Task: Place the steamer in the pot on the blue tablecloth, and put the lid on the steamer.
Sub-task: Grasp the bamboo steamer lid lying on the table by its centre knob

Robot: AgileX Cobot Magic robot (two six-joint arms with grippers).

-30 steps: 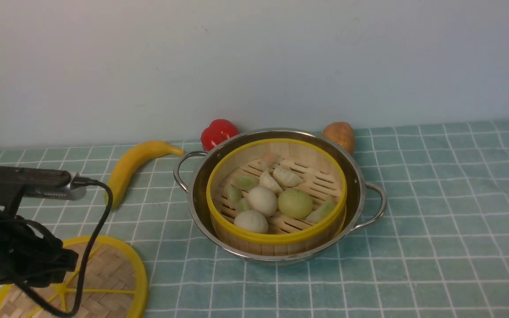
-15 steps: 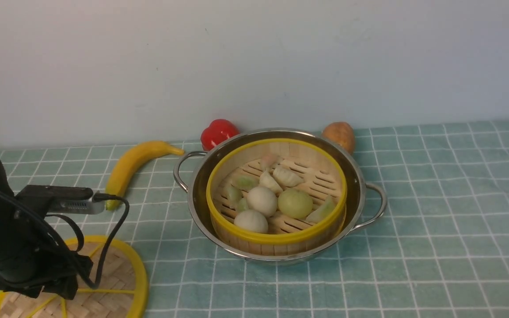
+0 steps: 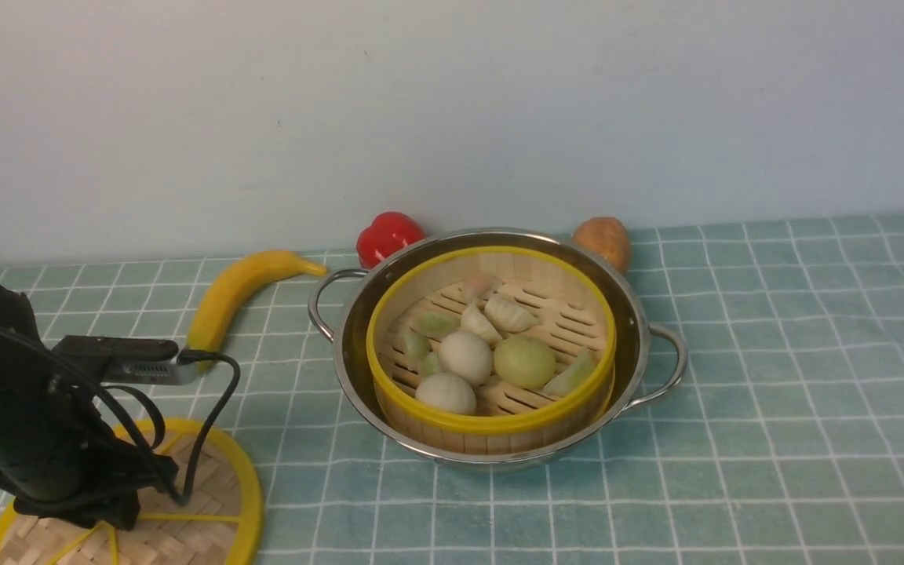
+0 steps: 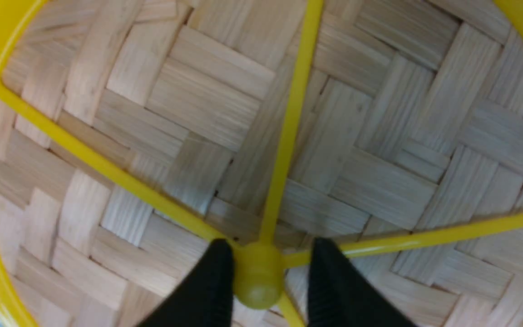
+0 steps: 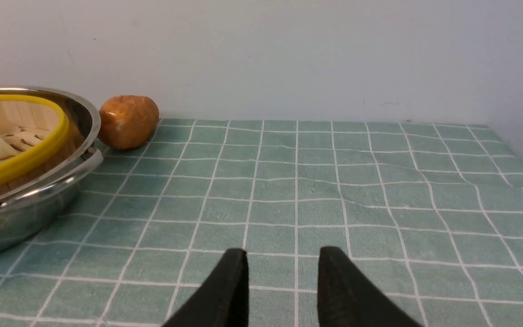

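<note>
The steamer (image 3: 491, 424) sits inside the steel pot (image 3: 632, 314) on the blue tablecloth (image 3: 774, 392), holding buns and dumplings (image 3: 468, 357). The woven lid (image 3: 209, 502) lies flat on the cloth at the front left, partly under my left arm (image 3: 28, 424). In the left wrist view my left gripper (image 4: 273, 245) straddles the lid's central yellow knob (image 4: 259, 277): one finger touches it, the other stands a small gap away. My right gripper (image 5: 282, 254) hangs open and empty over bare cloth to the right of the pot (image 5: 39, 195); it is out of the front view.
A banana (image 3: 236, 294) lies left of the pot, just beyond my left arm. A red pepper (image 3: 388, 235) and a brown potato (image 3: 603, 239) sit behind the pot against the wall. The cloth's front edge is out of view.
My left arm has come down and forward onto the lid, and its wrist now sits lower and nearer the lid's centre. The pot, the steamer and the lid have not moved.
</note>
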